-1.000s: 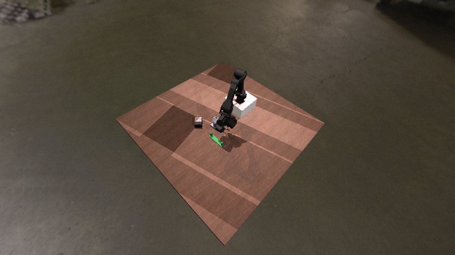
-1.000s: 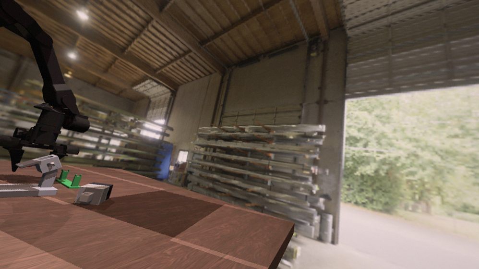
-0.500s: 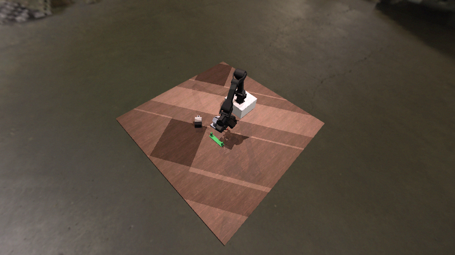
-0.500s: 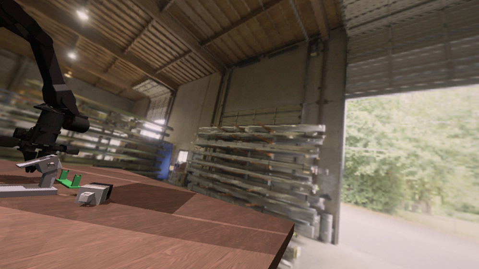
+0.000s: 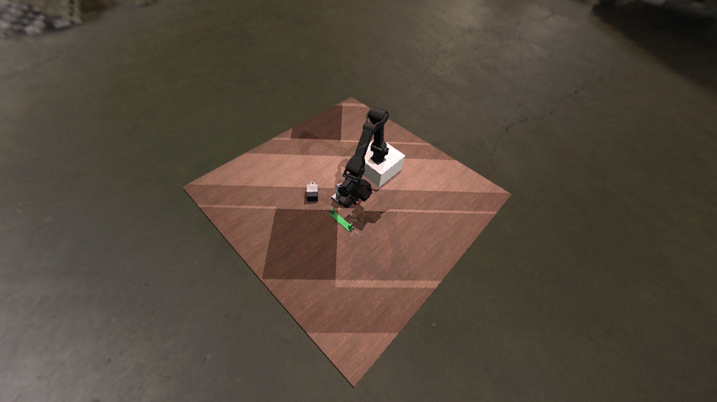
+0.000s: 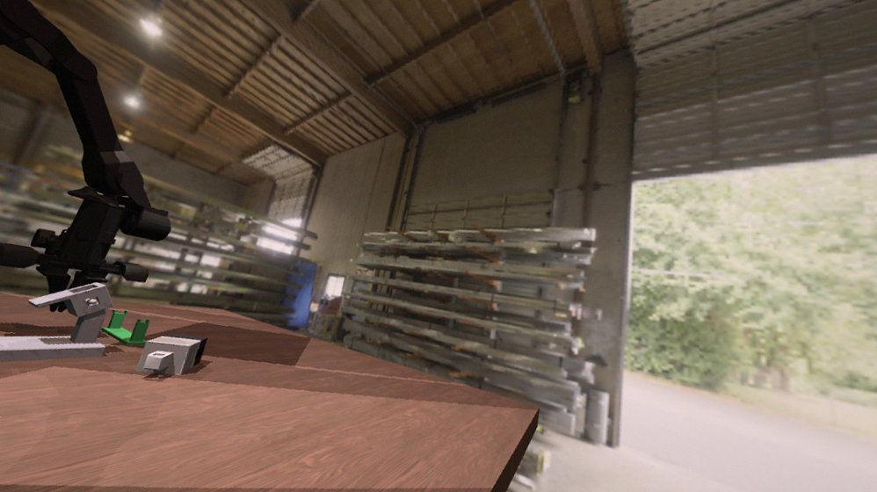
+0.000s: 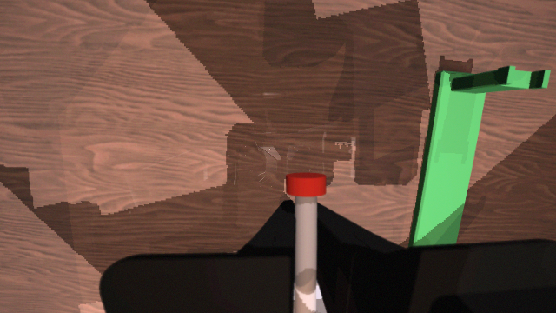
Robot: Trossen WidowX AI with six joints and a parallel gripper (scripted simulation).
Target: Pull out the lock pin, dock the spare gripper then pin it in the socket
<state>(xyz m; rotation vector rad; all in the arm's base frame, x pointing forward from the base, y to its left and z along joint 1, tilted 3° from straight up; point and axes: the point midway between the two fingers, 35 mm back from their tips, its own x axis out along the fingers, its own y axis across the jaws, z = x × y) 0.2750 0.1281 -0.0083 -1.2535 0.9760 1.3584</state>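
Note:
My gripper (image 6: 56,308) (image 7: 297,209) is shut on the lock pin (image 7: 306,239), its black fingers on both sides of the pale shaft. The red head sticks out past the fingertips. The pin's other end is hidden in the wrist view, and how far it sits in the socket cannot be told. The grey-white mount (image 6: 42,348) (image 5: 335,197) stands on the table with its angled socket (image 6: 74,301) raised beside my fingers. The spare gripper (image 5: 312,191) (image 6: 171,355), a pale block with a dark end and a small spigot, lies on the table apart from the mount.
A green cradle (image 5: 341,221) (image 6: 126,334) (image 7: 452,161) with two notched uprights stands on the table close to my gripper, on the right in the wrist view. The arm's white base block (image 5: 387,168) stands behind the mount. The wooden table (image 5: 391,304) ends at open edges.

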